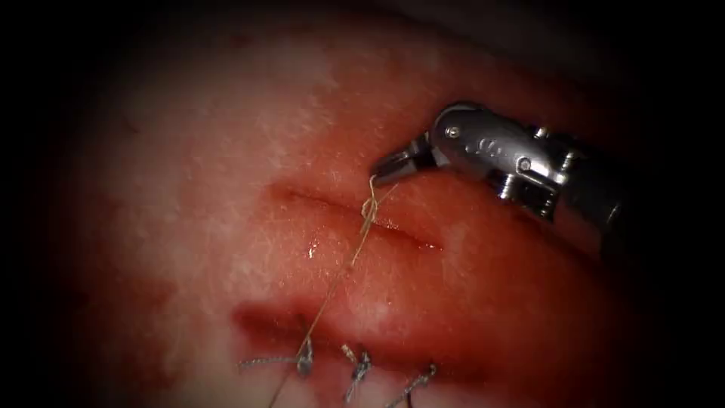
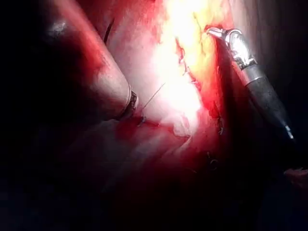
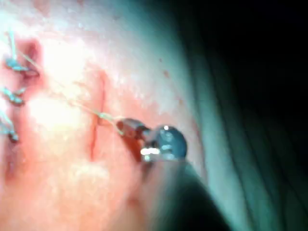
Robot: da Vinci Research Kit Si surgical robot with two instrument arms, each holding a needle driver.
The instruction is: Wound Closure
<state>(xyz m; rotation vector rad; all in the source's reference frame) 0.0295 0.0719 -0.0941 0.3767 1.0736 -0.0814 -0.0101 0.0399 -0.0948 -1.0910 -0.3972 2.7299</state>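
Tissue (image 1: 226, 151): pork belly, pale and pink, glistening, carrying two cuts.

Upper cut (image 1: 355, 219): a thin dark-red line running across the middle of the endoscope view, rising slightly toward its left end. Edges lie close together. Red fluid (image 1: 408, 242) wets the tissue along and around it.

Lower cut (image 1: 272, 321): a broader dark-red furrow nearer the camera, closed by three knotted stitches (image 1: 359, 366) set side by side, their cut ends (image 1: 257, 363) standing free.

Thread (image 1: 340, 276): fine, pale gold. Runs taut from beyond the bottom edge of the endoscope view, over the leftmost stitch of the lower cut, up and to the right, across the upper cut, to the tip of the right tool. A small tangle or knot sits on the thread where it crosses the upper cut, just below the tip.

Right tool (image 1: 381, 170): metal needle driver entering from the right, tip just above the upper cut near its middle. Jaws closed, gripping the thread close to its end. Also seen in the right wrist view (image 3: 126, 126), thread trailing from its tip toward the stitches.

Left tool: shaft (image 2: 96, 82) lies close over the tissue in the left wrist view; the state of its jaws cannot be told.

Needle: cannot be made out.
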